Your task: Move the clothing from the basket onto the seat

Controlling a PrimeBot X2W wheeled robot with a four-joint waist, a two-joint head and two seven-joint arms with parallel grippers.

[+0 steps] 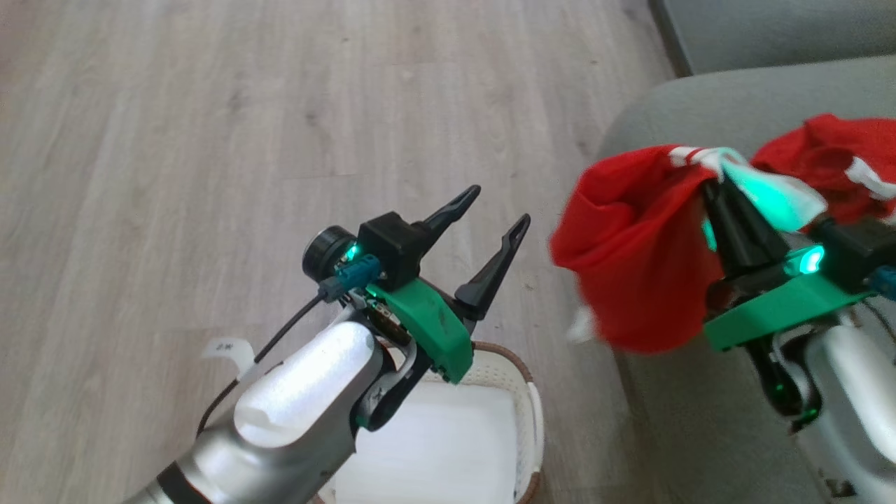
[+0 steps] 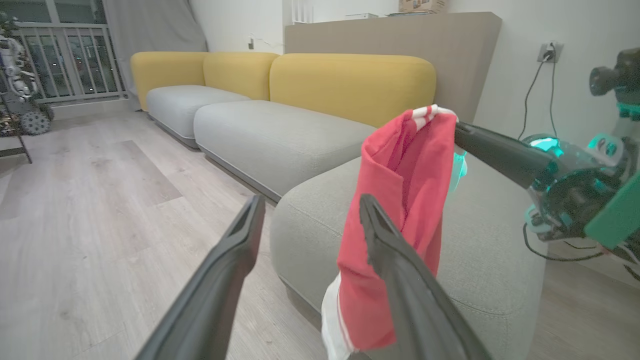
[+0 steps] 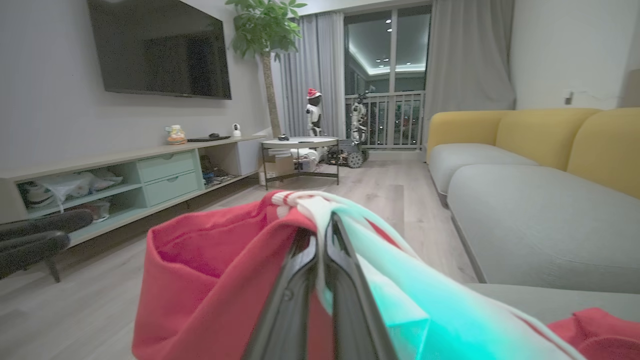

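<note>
Held garment (image 1: 630, 245): thin, bright red, with a red-and-white striped edge; I see it hanging from the right gripper by the front corner of the seat (image 1: 700, 105).
Right gripper (image 3: 324, 225): pressed together, pinching that striped edge.
Left gripper (image 1: 500, 205): fingers spread wide, holding nothing, out beside the seat's corner.
Second red garment (image 1: 833, 157): crumpled on the seat.
Basket (image 1: 533, 409): on the floor just beside the seat.

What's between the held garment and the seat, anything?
Nothing visible. The right gripper is shut on the garment, which hangs at the edge of the seat, with bare seat right beside it. A second red garment lies farther in on the seat and does not appear to block the path.
</note>
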